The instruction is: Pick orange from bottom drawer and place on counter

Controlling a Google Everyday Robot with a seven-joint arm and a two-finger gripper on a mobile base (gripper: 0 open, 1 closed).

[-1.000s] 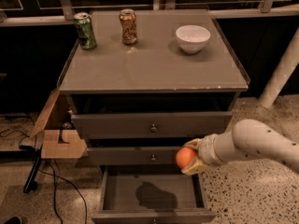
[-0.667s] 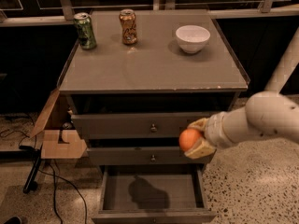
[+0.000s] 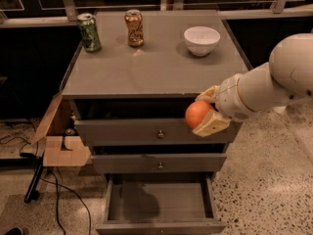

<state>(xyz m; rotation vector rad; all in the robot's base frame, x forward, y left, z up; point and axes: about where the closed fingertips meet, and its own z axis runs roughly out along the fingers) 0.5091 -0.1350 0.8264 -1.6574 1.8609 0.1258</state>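
Orange pinched by the gripper, before the top drawer, below the counter; best raised above the counter edge before moving inward, clear of the white bowl.

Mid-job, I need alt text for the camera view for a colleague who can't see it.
The gripper holds the orange in front of the cabinet's top drawer, just below the counter edge. The bottom drawer stands open; a green can, a brown can and a white bowl sit on the counter.
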